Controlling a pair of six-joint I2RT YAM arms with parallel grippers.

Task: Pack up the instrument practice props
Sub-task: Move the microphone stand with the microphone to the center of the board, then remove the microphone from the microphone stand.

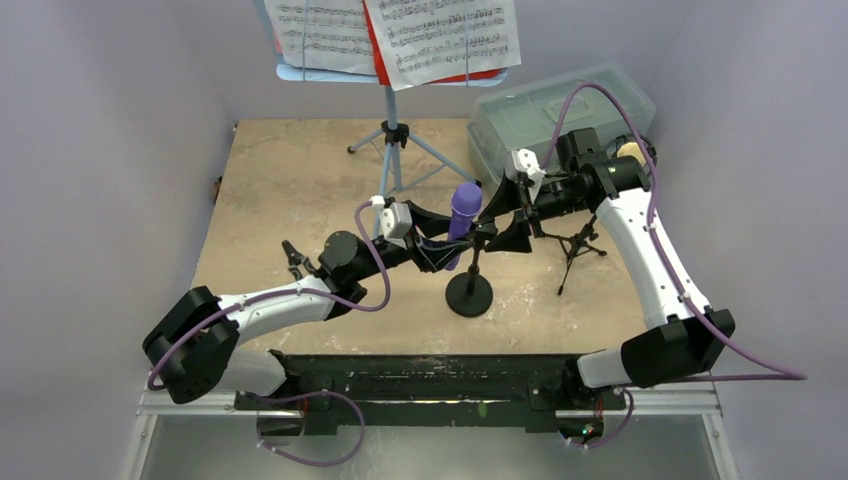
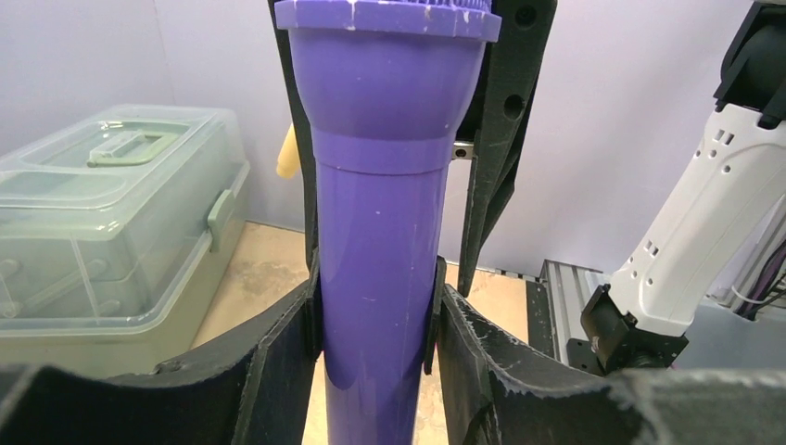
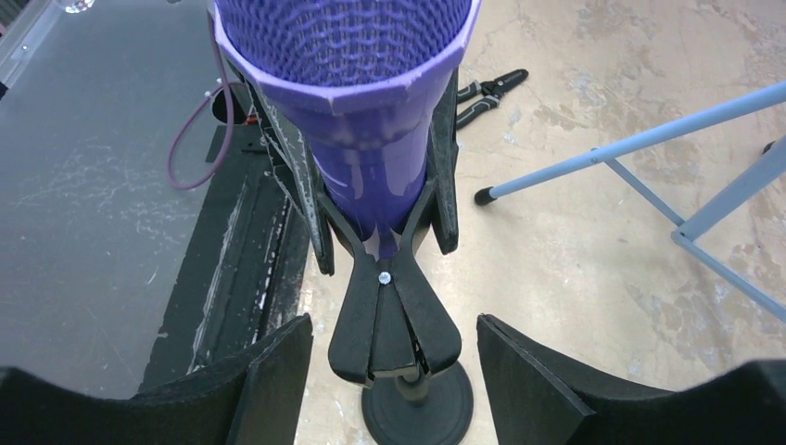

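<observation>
Left claw is clamped on the purple microphone (seated in the black stand clip), right claw hangs open around that clip.

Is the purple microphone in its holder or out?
In. The purple microphone has its narrow end wedged between the arms of the black clip holder.
</observation>
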